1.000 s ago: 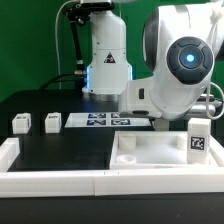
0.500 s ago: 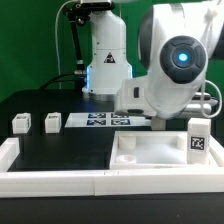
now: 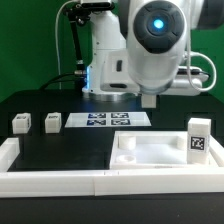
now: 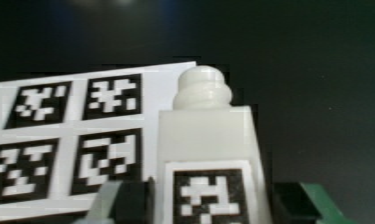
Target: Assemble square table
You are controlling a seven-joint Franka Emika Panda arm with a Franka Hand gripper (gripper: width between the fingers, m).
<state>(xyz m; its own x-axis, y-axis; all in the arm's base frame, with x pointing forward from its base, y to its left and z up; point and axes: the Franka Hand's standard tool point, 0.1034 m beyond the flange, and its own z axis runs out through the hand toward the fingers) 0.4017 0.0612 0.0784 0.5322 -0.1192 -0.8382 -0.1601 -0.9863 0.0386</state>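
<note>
In the wrist view my gripper (image 4: 214, 206) is shut on a white table leg (image 4: 209, 140), a block with a tag on its face and a rounded peg at its far end. Behind the leg lies the marker board (image 4: 68, 125). In the exterior view the arm's bulky wrist (image 3: 150, 45) hangs above the marker board (image 3: 105, 120) and hides the gripper. The square tabletop (image 3: 150, 152) lies at the front right with one leg (image 3: 199, 139) standing at its right corner. Two more legs (image 3: 20, 123) (image 3: 52, 122) stand on the table at the exterior view's left.
White border rails (image 3: 60, 181) run along the front and the left side of the black table. The robot's base (image 3: 105, 60) stands at the back, with cables beside it.
The arm has risen and swung toward the exterior view's left.
</note>
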